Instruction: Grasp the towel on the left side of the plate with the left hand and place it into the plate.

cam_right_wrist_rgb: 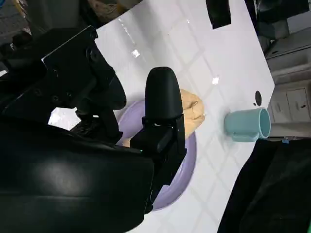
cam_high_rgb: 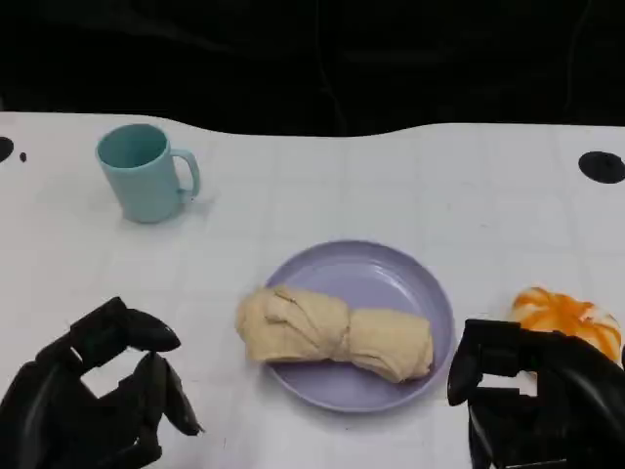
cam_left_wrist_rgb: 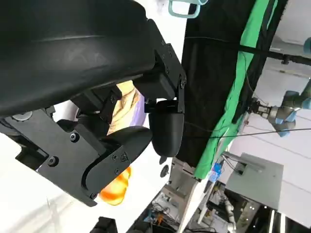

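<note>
The towel, a beige cloth twisted into a loose roll, was seen lying in the lilac plate, most of it inside the rim and its left end overhanging the edge toward the desk. By that lie the placing was judged largely done. The left hand was held low at the near left, well apart from the plate, its fingers nearly closed and nothing between them. The right hand was at the near right, just beside the plate, and also held nothing; its fingers appeared nearly closed (the wrist views were mostly blocked by the hands' own shells). The towel was judged light, soft and limp, neither slippery nor fragile; it would sag and unroll if lifted by one end. A hold across the pinched waist at its middle was judged best. A teal mug stood far left, and an orange-and-white object lay right of the plate.
</note>
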Tool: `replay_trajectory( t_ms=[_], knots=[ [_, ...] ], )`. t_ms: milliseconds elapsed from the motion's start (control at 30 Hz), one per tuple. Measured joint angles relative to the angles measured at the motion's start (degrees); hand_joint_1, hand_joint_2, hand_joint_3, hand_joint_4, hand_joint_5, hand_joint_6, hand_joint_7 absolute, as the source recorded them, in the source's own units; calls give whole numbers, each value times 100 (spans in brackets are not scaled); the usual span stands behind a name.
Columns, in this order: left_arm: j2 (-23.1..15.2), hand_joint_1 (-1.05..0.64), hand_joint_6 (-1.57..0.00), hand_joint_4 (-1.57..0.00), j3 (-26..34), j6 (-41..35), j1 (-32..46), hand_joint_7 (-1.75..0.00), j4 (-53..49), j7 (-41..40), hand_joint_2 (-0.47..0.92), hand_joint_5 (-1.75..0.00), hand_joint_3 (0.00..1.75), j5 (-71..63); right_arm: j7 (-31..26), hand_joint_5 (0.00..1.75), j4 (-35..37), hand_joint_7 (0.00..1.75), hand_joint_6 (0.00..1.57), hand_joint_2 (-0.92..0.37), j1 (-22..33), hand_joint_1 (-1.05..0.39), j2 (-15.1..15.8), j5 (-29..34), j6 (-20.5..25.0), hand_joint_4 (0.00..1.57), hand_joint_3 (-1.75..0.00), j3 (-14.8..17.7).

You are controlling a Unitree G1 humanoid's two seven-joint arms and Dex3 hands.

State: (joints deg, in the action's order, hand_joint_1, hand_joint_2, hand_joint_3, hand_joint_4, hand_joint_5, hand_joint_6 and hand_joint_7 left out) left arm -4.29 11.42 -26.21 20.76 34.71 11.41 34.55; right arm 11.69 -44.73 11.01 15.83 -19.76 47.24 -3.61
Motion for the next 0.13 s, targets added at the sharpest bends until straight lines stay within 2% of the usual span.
replay_trajectory(
  t_ms=[133],
  knots=[
    [-25, -17, -85, -89, -37, 69, 18, -145, -5, 2, 44, -171, 130, -14, 22, 175, 0, 162, 66, -48, 8, 9, 1, -2, -1, 81, -144, 59]
  ],
)
